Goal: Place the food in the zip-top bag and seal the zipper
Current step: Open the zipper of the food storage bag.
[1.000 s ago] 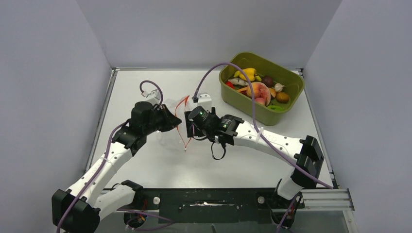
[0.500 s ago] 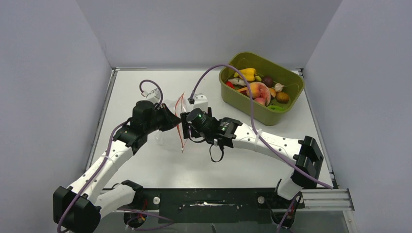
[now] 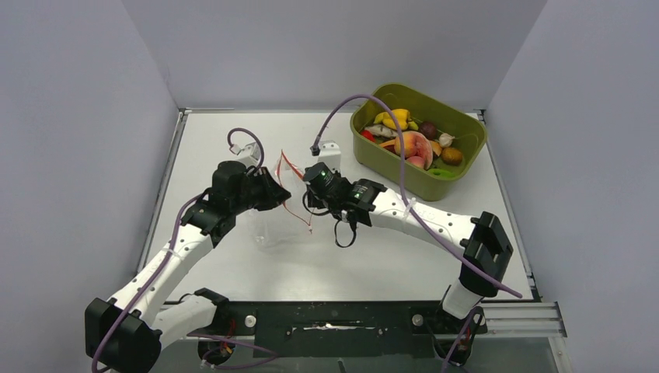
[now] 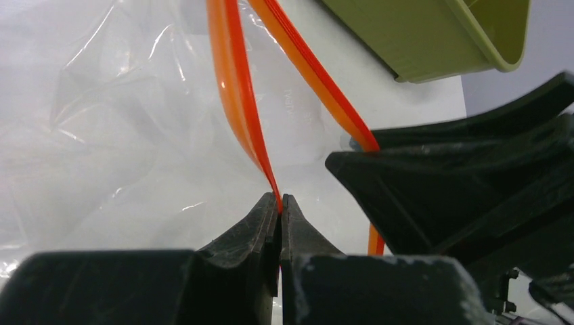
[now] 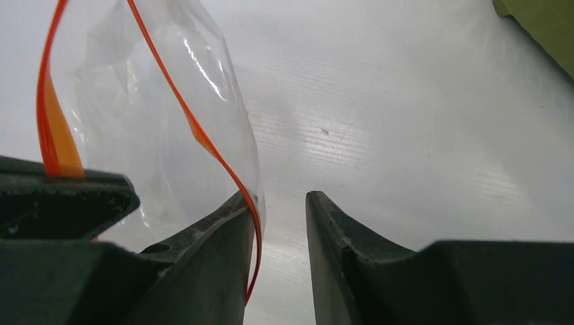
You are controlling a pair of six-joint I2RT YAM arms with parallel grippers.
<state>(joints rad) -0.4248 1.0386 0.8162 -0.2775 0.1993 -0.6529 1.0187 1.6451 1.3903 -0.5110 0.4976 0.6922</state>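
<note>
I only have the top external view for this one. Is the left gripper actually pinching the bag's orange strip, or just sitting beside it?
Observer: Left wrist shows the left gripper shut on one lip of the zipper.
Operator: And the right one?
Observer: Right wrist shows the right gripper with jaws apart; the other lip lies against one finger, unpinched.
Operator: Anything inside yet?
Observer: The zip-top bag looks empty there.
</note>
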